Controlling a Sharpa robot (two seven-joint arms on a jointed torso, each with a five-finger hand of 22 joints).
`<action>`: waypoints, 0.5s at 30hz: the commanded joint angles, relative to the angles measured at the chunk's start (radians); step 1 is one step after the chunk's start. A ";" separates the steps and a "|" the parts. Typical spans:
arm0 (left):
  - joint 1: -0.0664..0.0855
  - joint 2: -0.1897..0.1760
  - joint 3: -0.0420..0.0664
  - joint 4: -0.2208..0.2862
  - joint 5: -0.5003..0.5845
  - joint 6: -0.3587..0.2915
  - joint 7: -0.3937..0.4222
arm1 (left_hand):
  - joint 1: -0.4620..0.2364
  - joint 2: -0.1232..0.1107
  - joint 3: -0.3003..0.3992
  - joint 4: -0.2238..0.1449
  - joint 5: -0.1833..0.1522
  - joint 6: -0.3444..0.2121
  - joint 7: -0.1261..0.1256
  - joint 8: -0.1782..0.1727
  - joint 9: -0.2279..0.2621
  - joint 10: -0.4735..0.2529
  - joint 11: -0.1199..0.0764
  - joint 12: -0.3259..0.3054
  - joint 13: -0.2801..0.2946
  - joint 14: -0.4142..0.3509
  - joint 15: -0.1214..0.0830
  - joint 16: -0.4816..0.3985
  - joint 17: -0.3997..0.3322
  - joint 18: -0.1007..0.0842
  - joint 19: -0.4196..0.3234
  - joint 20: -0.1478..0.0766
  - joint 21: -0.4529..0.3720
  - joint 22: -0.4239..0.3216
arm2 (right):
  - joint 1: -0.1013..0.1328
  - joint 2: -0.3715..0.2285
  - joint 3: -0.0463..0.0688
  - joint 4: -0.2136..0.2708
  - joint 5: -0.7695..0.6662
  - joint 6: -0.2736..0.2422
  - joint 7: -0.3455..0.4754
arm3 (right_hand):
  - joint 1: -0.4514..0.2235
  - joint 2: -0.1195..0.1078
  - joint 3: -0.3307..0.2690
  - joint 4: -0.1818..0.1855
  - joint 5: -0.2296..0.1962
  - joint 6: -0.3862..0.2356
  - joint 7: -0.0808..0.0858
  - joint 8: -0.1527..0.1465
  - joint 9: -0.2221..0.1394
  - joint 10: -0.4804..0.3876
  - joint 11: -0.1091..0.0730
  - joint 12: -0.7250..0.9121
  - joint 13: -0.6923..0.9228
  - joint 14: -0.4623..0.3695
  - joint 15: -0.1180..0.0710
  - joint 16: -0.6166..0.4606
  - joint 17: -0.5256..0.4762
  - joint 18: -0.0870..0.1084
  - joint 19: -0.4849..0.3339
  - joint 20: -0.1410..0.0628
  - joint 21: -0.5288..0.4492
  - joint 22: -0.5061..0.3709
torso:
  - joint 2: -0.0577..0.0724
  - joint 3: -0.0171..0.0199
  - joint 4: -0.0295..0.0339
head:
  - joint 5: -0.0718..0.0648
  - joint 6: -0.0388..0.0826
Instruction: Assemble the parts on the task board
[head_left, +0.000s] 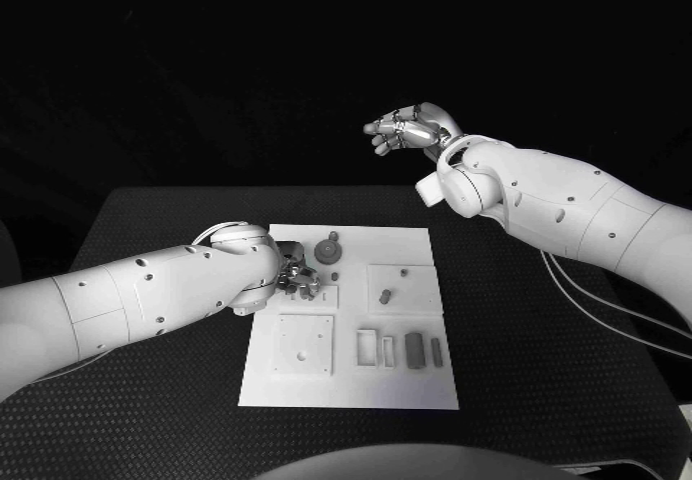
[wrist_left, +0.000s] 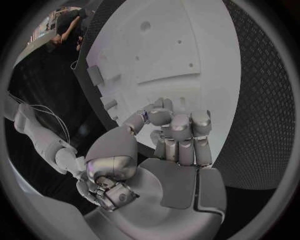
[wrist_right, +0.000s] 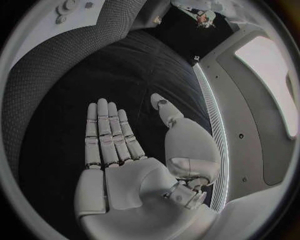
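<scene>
The white task board (head_left: 346, 392) lies in the middle of the table. On it are a gear-like part (head_left: 332, 248), a small peg (head_left: 385, 296), a square plate (head_left: 304, 345) and two dark bars (head_left: 415, 350) beside pale frames. My left hand (head_left: 299, 278) hovers low over the board's left side, fingers curled in. In the left wrist view the left hand (wrist_left: 169, 140) has its thumb and a fingertip pinched on what looks like a small part (wrist_left: 145, 116), above the board (wrist_left: 187, 45). My right hand (head_left: 411, 128) is raised beyond the table's far edge. Its palm (wrist_right: 125, 150) is flat and empty.
The black textured table (head_left: 548, 350) extends well past the board on both sides. My right forearm (head_left: 577, 215) crosses above the table's far right corner, with cables (head_left: 606, 305) trailing beneath it.
</scene>
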 joint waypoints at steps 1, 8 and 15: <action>-0.010 -0.001 -0.007 0.001 -0.004 0.042 -0.010 | 0.001 0.009 0.043 0.038 0.003 0.134 -0.067 0.003 0.000 -0.004 -0.014 0.006 -0.002 0.012 -0.036 0.006 -0.001 0.011 -0.008 -0.099 0.005 0.005 | 0.000 0.001 0.000 0.000 -0.002 0.016 0.007 | 0.002 0.006 -0.004 0.000 0.004 -0.006 0.026 0.006 -0.002 0.006 -0.002 -0.006 -0.002 0.000 0.008 -0.006 -0.002 0.001 -0.007 0.000 -0.006 0.001 | 0.000 -0.0007 -0.0002 | 0.000 -0.001; -0.011 -0.002 -0.007 0.001 -0.004 0.040 -0.009 | 0.001 0.009 0.043 0.038 0.003 0.134 -0.067 0.003 0.000 -0.004 -0.014 0.006 -0.002 0.012 -0.036 0.006 -0.002 0.011 -0.008 -0.099 0.005 0.004 | -0.001 0.002 0.000 0.000 -0.002 0.017 0.007 | 0.002 0.006 -0.005 0.000 0.004 -0.006 0.026 0.006 -0.002 0.006 -0.002 -0.006 -0.003 -0.001 0.008 -0.006 -0.002 0.001 -0.008 0.000 -0.007 0.001 | 0.000 -0.0009 0.0005 | 0.000 -0.001; -0.011 -0.005 -0.007 0.001 -0.003 0.045 -0.009 | 0.000 0.009 0.043 0.038 0.003 0.134 -0.067 0.003 0.001 -0.004 -0.014 0.007 -0.002 0.011 -0.036 0.007 -0.002 0.011 -0.008 -0.099 0.005 0.004 | -0.002 0.002 0.000 -0.001 -0.002 0.018 0.007 | 0.002 0.006 -0.005 0.000 0.004 -0.007 0.026 0.006 -0.003 0.005 -0.002 -0.007 -0.005 -0.002 0.009 -0.008 -0.002 0.001 -0.009 0.001 -0.008 0.001 | 0.000 -0.0005 -0.0003 | 0.002 -0.002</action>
